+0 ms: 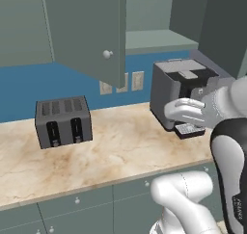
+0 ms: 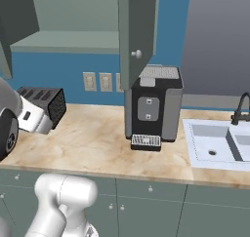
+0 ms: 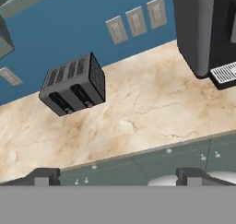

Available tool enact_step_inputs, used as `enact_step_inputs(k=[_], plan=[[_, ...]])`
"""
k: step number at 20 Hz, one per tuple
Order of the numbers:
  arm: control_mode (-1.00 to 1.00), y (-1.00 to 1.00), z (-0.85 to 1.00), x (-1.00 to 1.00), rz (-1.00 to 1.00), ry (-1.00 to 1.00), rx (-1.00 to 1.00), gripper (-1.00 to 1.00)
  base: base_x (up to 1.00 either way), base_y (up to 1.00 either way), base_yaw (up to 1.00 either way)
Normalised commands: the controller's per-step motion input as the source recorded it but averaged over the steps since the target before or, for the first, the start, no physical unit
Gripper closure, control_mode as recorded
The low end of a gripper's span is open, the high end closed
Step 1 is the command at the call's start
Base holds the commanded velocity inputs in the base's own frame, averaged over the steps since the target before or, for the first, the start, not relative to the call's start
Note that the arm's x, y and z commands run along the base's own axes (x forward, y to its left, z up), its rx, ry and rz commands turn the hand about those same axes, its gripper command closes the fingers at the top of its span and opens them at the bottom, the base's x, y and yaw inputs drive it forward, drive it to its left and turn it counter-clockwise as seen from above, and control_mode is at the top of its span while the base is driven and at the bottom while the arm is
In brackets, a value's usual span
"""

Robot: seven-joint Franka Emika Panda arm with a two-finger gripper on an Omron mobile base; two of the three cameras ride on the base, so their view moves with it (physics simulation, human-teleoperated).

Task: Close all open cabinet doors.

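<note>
Marble-look counter (image 1: 120,146) runs under a blue backsplash, with a grey toaster (image 1: 63,121) on the left and a dark coffee machine (image 1: 179,93) on the right; a sink (image 2: 215,143) sits further right. Above, two cabinet doors hang open. Left open door (image 1: 87,31) swings out over the counter between toaster and coffee machine, pale knob (image 1: 107,54) near its lower right edge. In the right base view the right open door (image 2: 138,29) shows almost edge-on, in front of the coffee machine top. Right open door (image 1: 224,26) juts out at the far right in the left base view, above the coffee machine; its knob can't be made out there.

Gripper (image 3: 117,174) is low, held out over the counter's front edge and well below both doors. Finger tips (image 3: 44,174) sit wide apart, nothing between them. Hand camera looks down at the toaster and counter, not at a door.

Step in hand, as I judge it: reach up to the left open door. To do it well, raise the hand clear of the coffee machine, come onto the door's outer face near the free edge by the knob, and push flat toward the cabinet frame. Pushing near the hinge gives poor leverage; a fingertip catching the lower edge could slip. No grasp needed, so finger spread hardly matters.
</note>
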Motion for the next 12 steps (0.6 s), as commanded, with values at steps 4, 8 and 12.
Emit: enact_step_inputs(k=[4,8,12], plan=[[-1.0,0.0,0.25,-0.43,0.0,0.0,0.19,-1.0,0.0,0.0,0.0],[-1.0,0.11,0.28,-0.41,0.0,0.0,0.21,-1.0,0.0,0.0,0.0],[-1.0,0.29,0.28,-0.33,-0.12,0.01,0.23,-1.0,0.0,0.0,0.0]])
